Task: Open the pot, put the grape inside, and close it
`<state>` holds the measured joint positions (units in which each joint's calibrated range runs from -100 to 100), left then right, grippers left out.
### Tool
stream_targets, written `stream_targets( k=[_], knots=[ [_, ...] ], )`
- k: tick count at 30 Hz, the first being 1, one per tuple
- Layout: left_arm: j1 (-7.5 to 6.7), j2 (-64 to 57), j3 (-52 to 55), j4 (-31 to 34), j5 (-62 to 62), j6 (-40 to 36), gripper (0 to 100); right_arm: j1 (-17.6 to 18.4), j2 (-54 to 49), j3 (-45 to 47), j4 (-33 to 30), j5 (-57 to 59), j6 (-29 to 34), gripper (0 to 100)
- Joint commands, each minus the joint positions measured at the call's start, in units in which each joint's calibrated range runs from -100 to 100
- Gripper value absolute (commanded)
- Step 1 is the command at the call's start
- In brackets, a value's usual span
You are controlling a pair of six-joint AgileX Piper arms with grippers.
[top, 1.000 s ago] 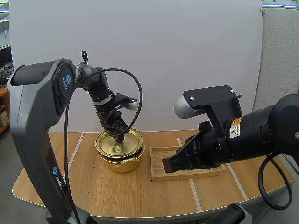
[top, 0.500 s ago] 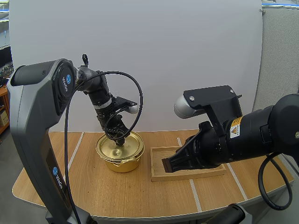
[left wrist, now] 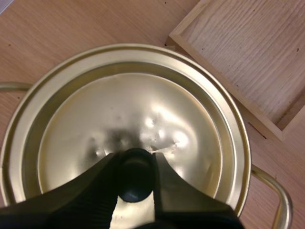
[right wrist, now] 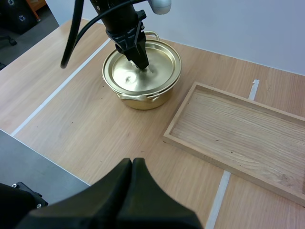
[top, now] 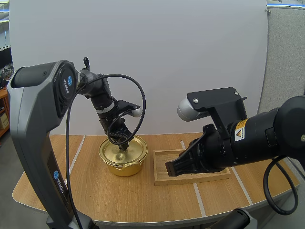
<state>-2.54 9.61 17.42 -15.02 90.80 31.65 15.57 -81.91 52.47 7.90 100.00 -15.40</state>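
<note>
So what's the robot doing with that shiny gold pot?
The robot's left hand is pinching the round black knob of the shiny gold metal lid. The lid sits on the round gold metal pot, which stands on the light wooden table. The right hand is shut on nothing and hangs by the shallow rectangular wooden tray beside the pot.

Blue round logo sticker [top: 69, 82] on grey left-arm link [top: 35, 109], 2nd sticker [top: 56, 177] lower down: lettering illegible. Yellow warning-triangle label [top: 239, 126] on black right arm [top: 267, 136]; small print unreadable.
</note>
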Motion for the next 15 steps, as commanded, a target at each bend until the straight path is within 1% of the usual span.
stream_targets(
  k=[1,11,13,15],
  knots=[
    [-0.18,0.0,0.2,-0.9,-0.3,0.3,0,-0.2,-0.5,0.1,0.0,0.0,-0.6,0],
    [-0.18,2.4,0.2,-3.2,2.0,0.5,0,-0.2,-0.5,0.1,0.0,0.0,-0.6,0],
    [-0.18,2.6,0.2,-3.2,3.0,0.9,4,-0.2,-0.5,0.1,0.0,0.0,-0.6,0],
    [-0.18,2.6,0.2,-3.2,3.6,1.4,11,-0.2,-0.5,0.1,0.0,0.0,-0.6,0]
  ],
)
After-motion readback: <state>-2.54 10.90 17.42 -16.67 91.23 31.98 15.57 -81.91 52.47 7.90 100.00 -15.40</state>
